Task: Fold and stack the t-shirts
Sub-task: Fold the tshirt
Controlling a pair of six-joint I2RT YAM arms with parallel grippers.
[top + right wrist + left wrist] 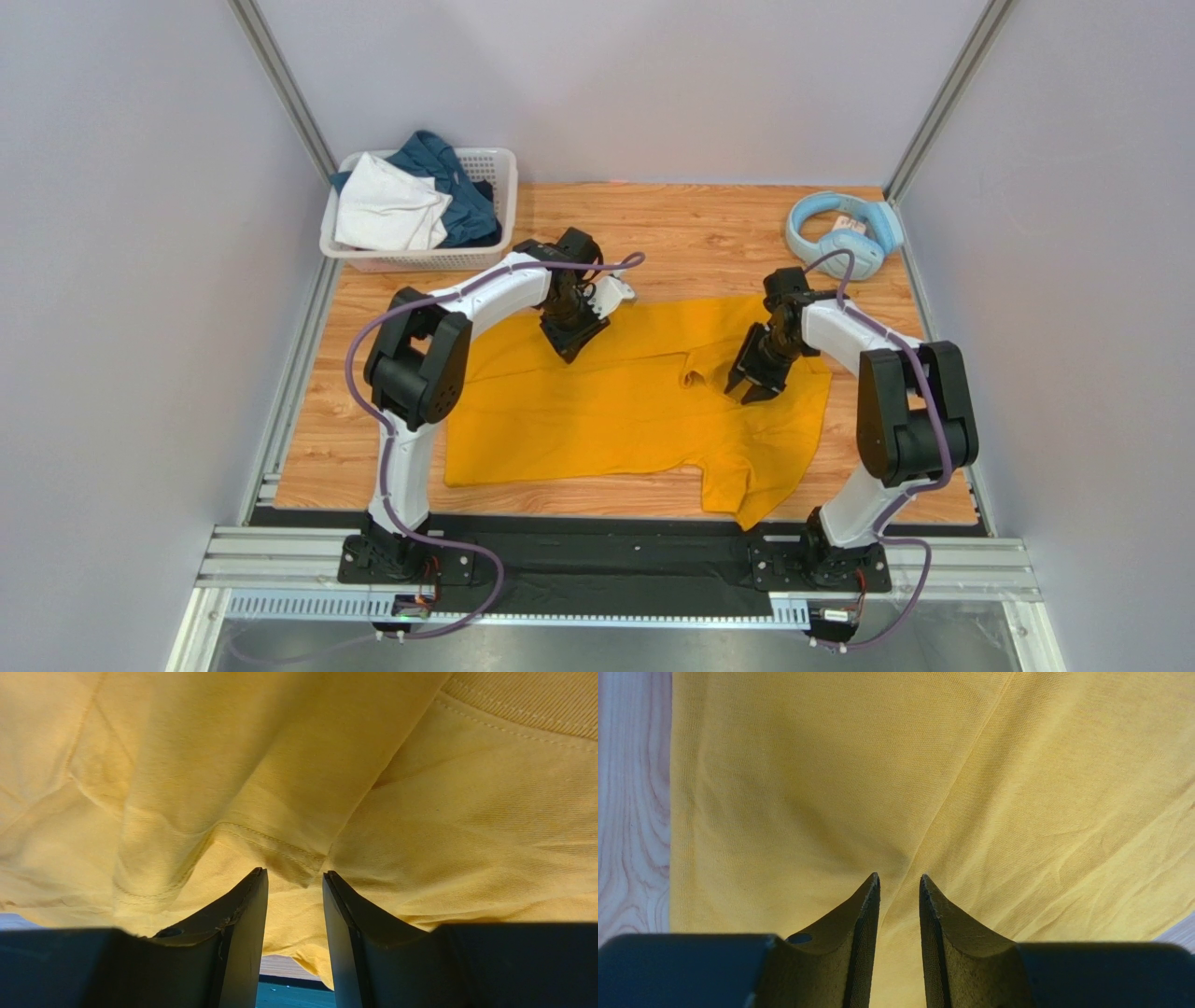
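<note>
Yellow tee [603, 406] x1, basket garments [393, 207] x2

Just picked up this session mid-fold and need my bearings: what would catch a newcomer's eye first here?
The mustard-yellow t-shirt dominates, spread across the middle of the wooden table, with the left gripper open above its far side and the right gripper open above cloth near the collar. Behind, a white basket in the far-left corner holds a white garment and a teal garment; light-blue headphones lie far right.
</note>
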